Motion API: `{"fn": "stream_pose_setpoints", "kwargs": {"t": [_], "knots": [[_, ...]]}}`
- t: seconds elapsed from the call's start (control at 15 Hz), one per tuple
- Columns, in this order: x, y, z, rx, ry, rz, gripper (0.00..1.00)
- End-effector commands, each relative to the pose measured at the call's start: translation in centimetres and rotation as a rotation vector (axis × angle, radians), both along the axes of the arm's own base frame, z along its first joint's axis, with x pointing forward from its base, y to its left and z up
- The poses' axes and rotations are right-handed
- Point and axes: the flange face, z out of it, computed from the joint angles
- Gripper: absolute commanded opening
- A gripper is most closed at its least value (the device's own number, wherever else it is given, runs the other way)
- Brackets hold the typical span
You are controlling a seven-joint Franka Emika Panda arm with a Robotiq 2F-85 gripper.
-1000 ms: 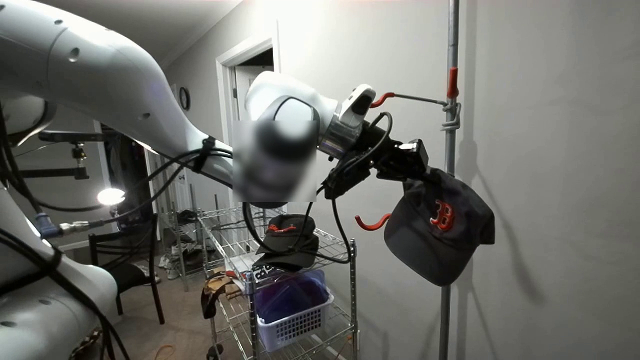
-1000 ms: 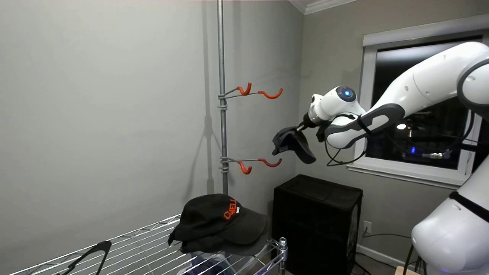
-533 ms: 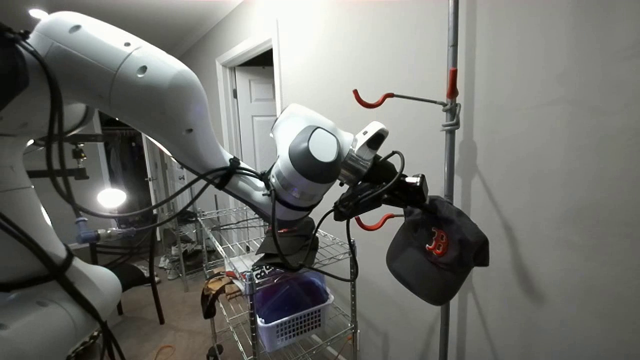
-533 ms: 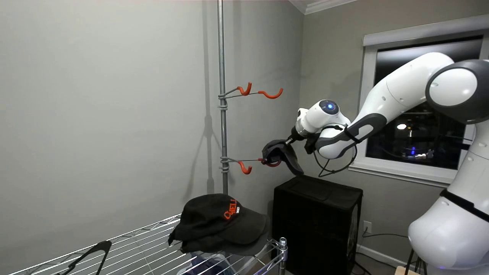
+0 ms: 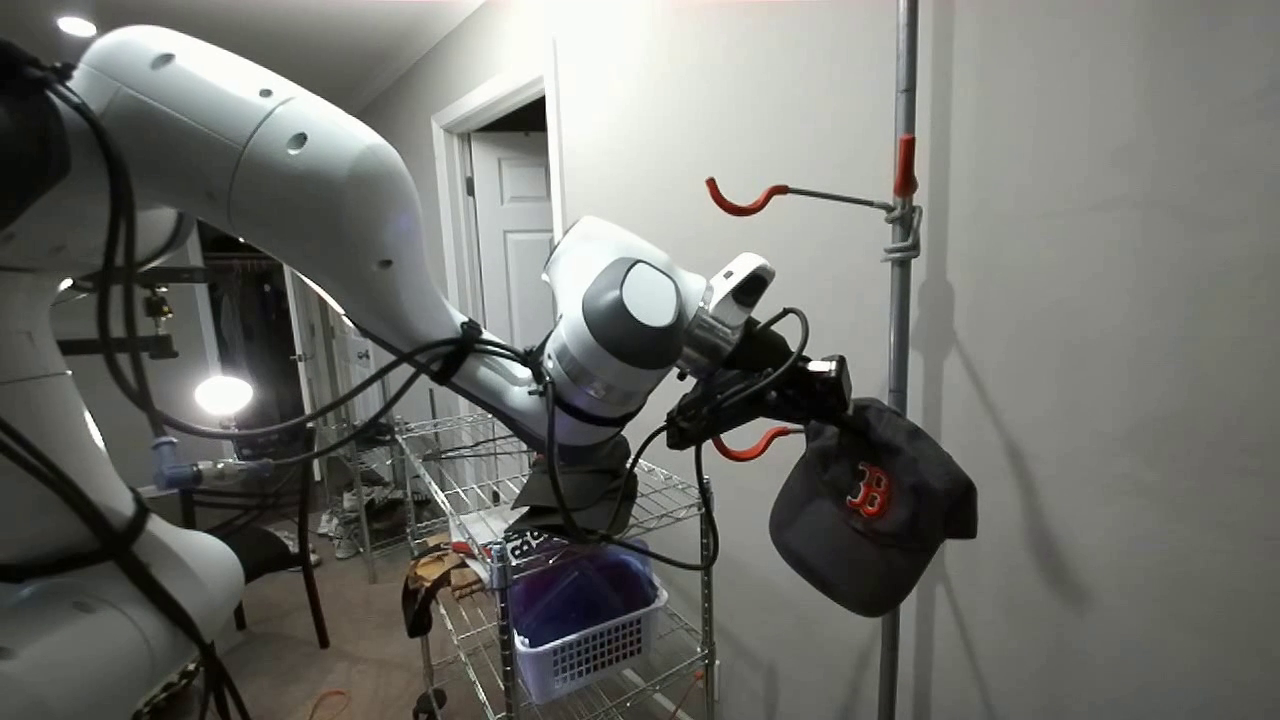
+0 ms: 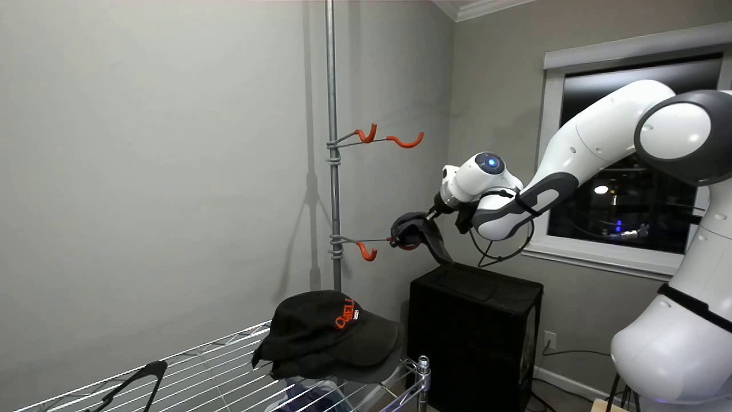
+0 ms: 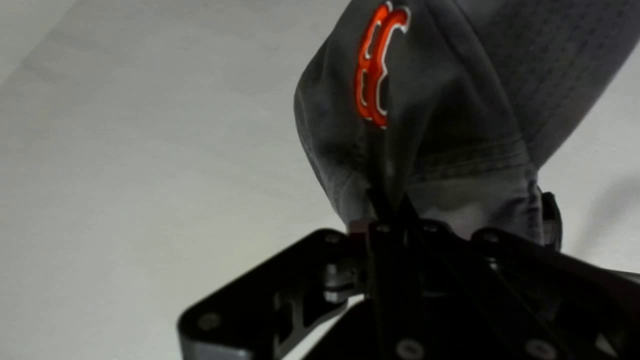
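B cap (image 5: 873, 512) is pinched by gripper (image 7: 394, 201) and held, in an exterior view, at 3 o'clock of pole (image 6: 333, 189), overlapping a lower hook (image 6: 409, 248); contact there cannot be told. Grasp is judged done; release not yet made.

Mid-frame in the wrist view, the pincer (image 7: 392, 206) blurs at its tips; the cap (image 7: 450, 115) runs off upper right. In an exterior view, right of centre, the cap partly covers a hook (image 5: 741, 455); at lower centre, the arm (image 5: 330, 180) partly hides a hat (image 5: 598, 485).
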Motion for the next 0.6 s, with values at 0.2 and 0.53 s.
{"fn": "stream_pose_setpoints", "kwargs": {"t": [0.2,0.53], "knots": [[-1.6,-0.2,-0.4,-0.036,0.031,0.000,0.53],[-2.5,0.7,-1.0,-0.021,0.036,0.016,0.85]]}}
